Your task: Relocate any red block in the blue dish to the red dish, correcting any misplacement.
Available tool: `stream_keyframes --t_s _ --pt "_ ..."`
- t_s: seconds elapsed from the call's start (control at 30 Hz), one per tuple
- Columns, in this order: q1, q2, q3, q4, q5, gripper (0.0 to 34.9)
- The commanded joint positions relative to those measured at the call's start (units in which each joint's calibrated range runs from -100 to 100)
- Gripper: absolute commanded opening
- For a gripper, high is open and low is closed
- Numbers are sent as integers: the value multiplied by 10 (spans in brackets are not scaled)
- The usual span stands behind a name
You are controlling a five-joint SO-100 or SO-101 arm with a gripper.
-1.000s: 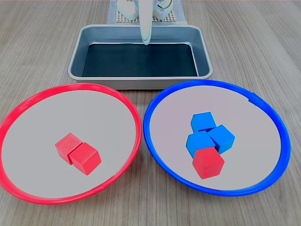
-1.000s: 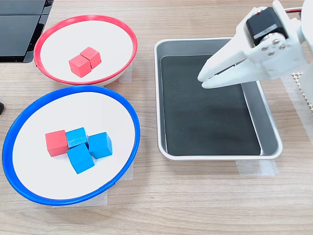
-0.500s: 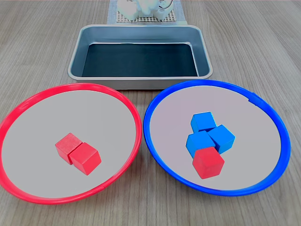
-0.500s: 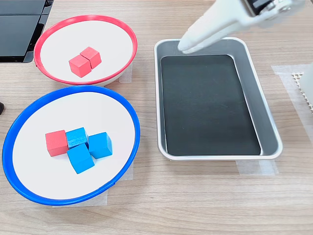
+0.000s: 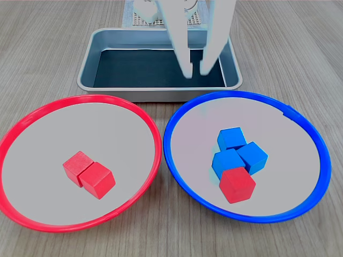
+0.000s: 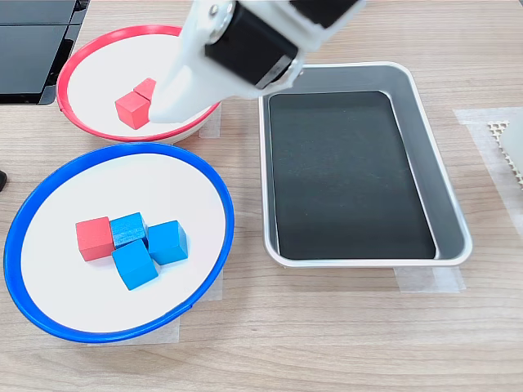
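one red block [image 5: 237, 184] sits low in the blue dish [image 5: 177, 155], lower right of the first exterior view, touching blue cubes [image 5: 238, 151]. two red cubes [image 5: 89, 175] lie in the red dish [image 5: 32, 115]. the gripper [image 5: 195, 70], released and empty, hangs at upper centre; transfer not begun.

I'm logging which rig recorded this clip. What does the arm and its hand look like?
The hand is white plastic, with two long fingers that taper to narrow rounded tips. Behind them, in the second exterior view, a black boxy motor block sits inside a white shell. No cables or markings are visible.
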Motion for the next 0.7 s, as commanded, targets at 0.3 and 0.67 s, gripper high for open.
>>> stream_keyframes --t_s 0.3,0.67 --pt "-22 215 -215 3 41 132" --pt "-52 316 -331 61 41 166"
